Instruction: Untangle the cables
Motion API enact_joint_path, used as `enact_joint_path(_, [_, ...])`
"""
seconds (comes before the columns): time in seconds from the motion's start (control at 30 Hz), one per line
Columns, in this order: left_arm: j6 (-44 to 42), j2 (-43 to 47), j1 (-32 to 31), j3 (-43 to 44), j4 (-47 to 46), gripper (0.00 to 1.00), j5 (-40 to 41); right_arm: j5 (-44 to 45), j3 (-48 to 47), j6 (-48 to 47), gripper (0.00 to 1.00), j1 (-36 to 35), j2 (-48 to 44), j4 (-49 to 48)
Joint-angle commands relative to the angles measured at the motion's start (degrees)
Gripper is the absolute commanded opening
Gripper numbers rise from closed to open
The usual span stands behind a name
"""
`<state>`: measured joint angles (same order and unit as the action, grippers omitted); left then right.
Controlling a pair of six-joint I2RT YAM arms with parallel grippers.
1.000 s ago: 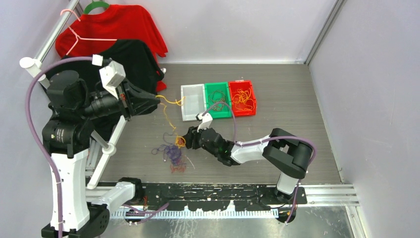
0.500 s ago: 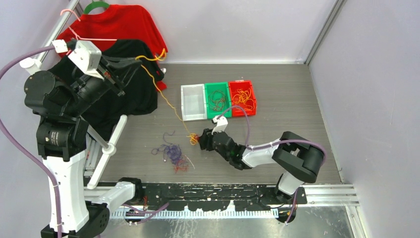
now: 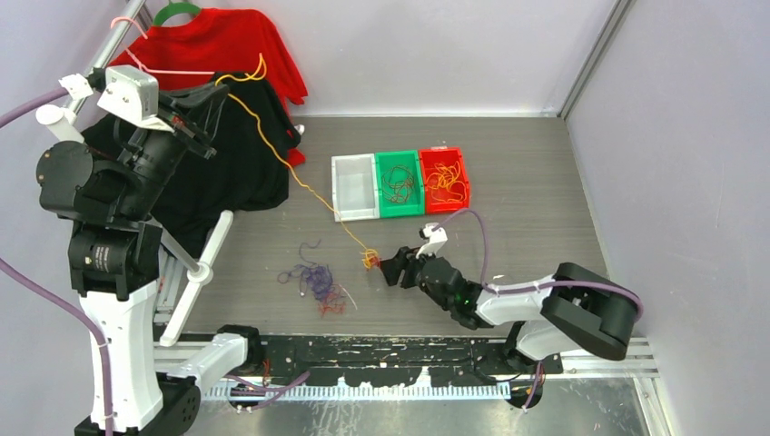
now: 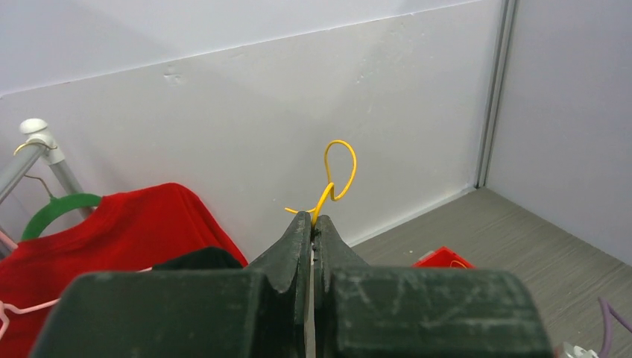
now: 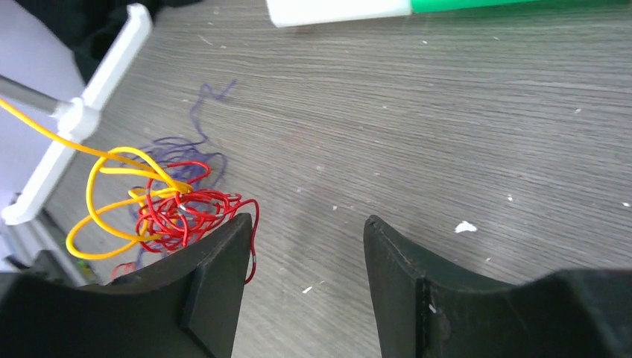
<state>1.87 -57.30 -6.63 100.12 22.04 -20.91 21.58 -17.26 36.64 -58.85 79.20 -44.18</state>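
Currently: orange cable under tension

We hold the left tool (image 4: pixel 313 224) raised and clamped on the orange cable (image 3: pixel 300 177), so the strand runs taut down to a red-orange knot (image 5: pixel 175 205) above the surface (image 3: pixel 545 236), likely to expose the snag. The right tool (image 5: pixel 305 250) stands with jaws apart, empty, just beside that knot. Purple cables (image 3: pixel 315 282) lie nearby.

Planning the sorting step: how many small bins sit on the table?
3, in one row: white bin left, green bin middle, red bin right; none seems hidden.
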Motion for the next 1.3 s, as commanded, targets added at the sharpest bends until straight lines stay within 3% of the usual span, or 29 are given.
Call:
enact_joint_path(0.0, [-0.1,0.7,-0.1,-0.8,-2.1,0.0,-0.1,-6.1,2.4,1.5,0.63,0.1,-6.5,-7.6])
enact_joint_path(0.1, [2.8,1.2,-0.1,-3.8,3.2,0.0,-7.8,-12.2,1.5,0.5,0.66,0.1,-11.1,-8.3])
enact_joint_path(0.23, [6.8,3.1,-0.1,-11.1,5.4,0.0,-16.0,-19.3,-6.6,-2.3,0.74,0.1,-15.3,2.6])
enact_joint_path(0.4, [8.0,3.5,-0.3,-14.3,8.3,0.0,-21.0,-24.5,-15.2,-3.7,0.8,0.1,-15.2,8.8])
enact_joint_path(0.7, [8.3,3.4,-0.4,-11.8,9.9,0.0,-24.2,-25.0,-24.8,-16.0,0.92,0.0,-3.7,7.2])
enact_joint_path(0.93, [7.4,4.4,-0.4,-11.5,10.3,0.0,-24.1,-29.6,-31.3,-19.5,0.9,0.0,8.0,9.5])
enact_joint_path(1.27, [1.1,5.6,-0.4,-15.2,11.9,0.0,-17.9,-36.3,-27.4,-15.2,0.7,-0.8,13.5,2.7])
